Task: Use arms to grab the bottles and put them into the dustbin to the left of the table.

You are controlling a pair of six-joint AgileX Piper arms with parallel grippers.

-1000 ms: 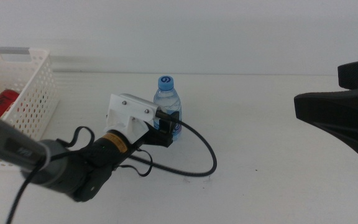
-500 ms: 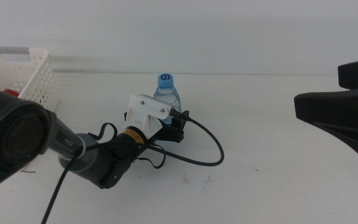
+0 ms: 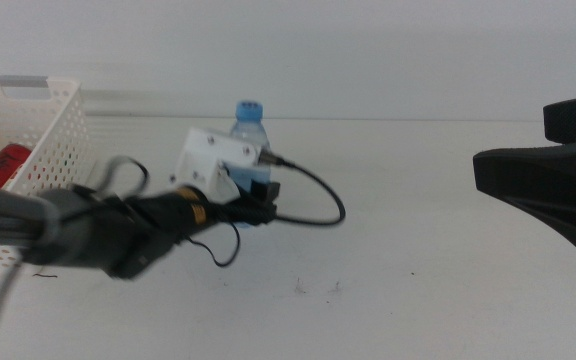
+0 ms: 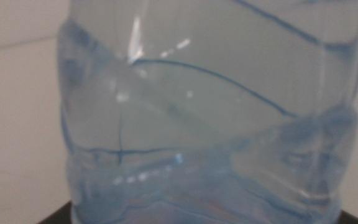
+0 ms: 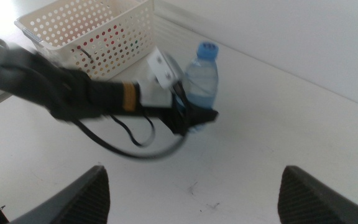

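the left gripper [image 3: 258, 195] is clamped on the lower body of the water bottle [image 3: 249, 140], one dark jaw on each side, so the bottle stays upright with its blue cap on top. the grip sits low, on the clear plastic, probably because that keeps the wrist housing clear of the cap and lets the bottle hang straight when carried. in the left wrist view the clear ribbed plastic fills almost the whole picture, which fits a bottle seated deep between the jaws. the bottle is over the table [image 3: 418, 260], near the middle and well short of the basket [image 3: 43, 140] at the left edge. whether its base touches the tabletop cannot be told. inside the basket a red can [image 3: 6, 160] lies against the near wall. the right gripper [image 5: 191, 186] waits at the right side, jaws spread wide apart and holding nothing
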